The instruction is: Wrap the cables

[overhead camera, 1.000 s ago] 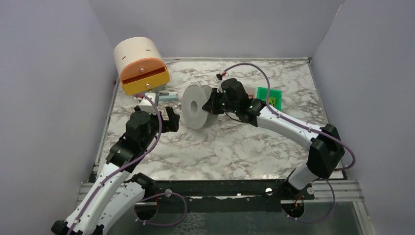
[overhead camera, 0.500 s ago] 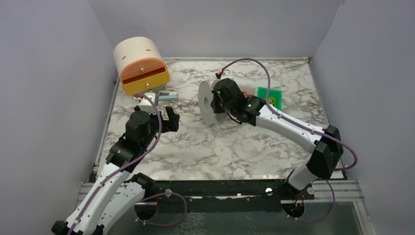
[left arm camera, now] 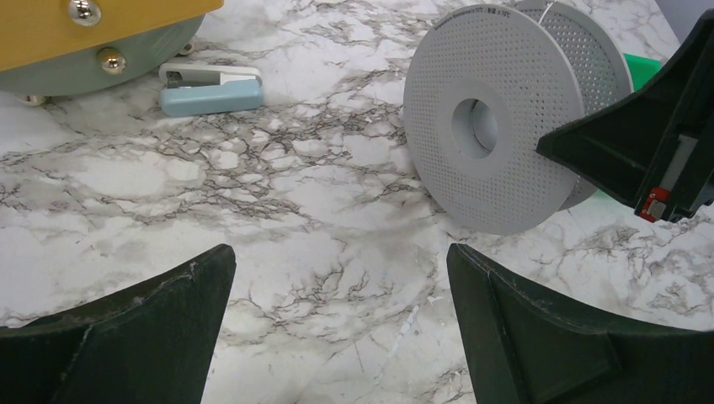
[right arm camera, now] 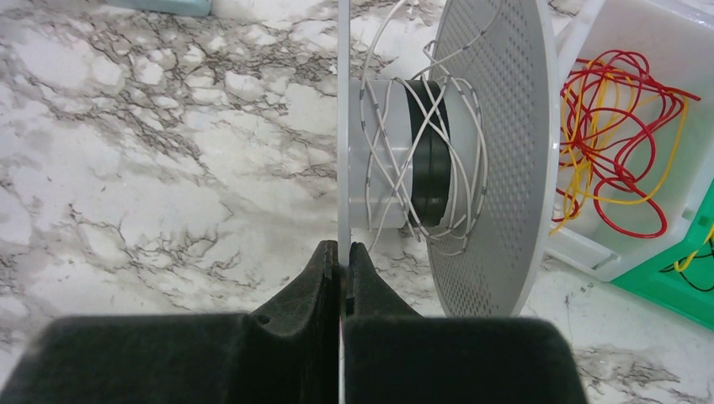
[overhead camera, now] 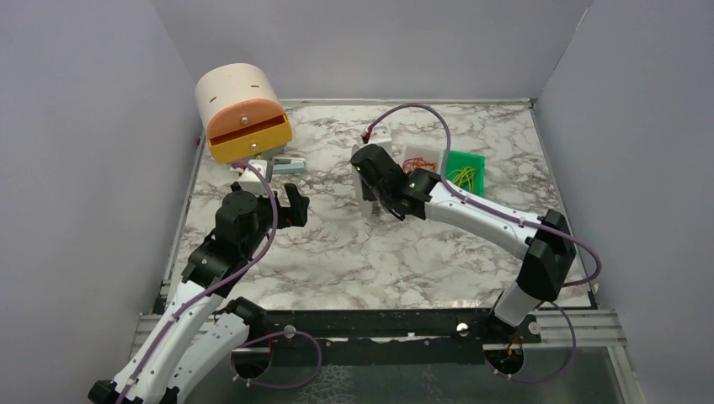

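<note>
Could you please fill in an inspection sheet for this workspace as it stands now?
Surface: marble-patterned table, flat; no spill seen.
Job's things: red-orange cables lie loose in the white tray, mixed with yellow strands; grey spool stands upright, pale wire loosely round its hub.
Clutter: blue stapler-like item; cream-and-orange drum; green tray holding yellow-green wires.
Pincers: right pincer shut on one flange edge of the spool; left pincer open, apart from the spool.
Cables: purple arm cords arch over the arms; no snag seen.
Surroundings: plain grey walls on three sides.
</note>
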{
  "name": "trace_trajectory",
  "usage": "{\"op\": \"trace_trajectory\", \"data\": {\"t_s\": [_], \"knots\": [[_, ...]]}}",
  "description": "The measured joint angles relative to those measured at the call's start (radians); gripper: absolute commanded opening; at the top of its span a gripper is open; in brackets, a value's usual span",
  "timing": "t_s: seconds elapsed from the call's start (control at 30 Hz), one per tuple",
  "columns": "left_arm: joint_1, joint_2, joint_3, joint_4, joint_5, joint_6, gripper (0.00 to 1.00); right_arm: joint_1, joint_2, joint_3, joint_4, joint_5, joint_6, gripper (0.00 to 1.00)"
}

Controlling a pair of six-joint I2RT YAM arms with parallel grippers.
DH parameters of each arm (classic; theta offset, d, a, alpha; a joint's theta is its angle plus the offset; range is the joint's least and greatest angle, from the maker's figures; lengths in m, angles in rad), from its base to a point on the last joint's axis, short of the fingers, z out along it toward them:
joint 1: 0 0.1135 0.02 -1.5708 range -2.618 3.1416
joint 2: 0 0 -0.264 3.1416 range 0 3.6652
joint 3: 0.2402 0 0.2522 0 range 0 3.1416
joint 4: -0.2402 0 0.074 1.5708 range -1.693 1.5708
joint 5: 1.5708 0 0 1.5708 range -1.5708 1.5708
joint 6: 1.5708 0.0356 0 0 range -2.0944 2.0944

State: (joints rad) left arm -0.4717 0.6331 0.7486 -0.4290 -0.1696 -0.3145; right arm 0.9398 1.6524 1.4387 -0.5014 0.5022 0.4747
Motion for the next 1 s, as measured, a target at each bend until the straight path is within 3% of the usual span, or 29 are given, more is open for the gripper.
{"op": "trace_trajectory", "data": {"t_s": [0.53, 1.0], "knots": [[0.006, 0.001, 0.000, 0.001, 0.017, 0.000, 0.98, 0.050, 0.043, 0.016, -0.060, 0.081, 0.006, 0.01], [0.006, 0.000, 0.000, 0.000, 0.023, 0.000, 0.98, 0.070, 0.072, 0.033, -0.069, 0.133, 0.022, 0.31]]}}
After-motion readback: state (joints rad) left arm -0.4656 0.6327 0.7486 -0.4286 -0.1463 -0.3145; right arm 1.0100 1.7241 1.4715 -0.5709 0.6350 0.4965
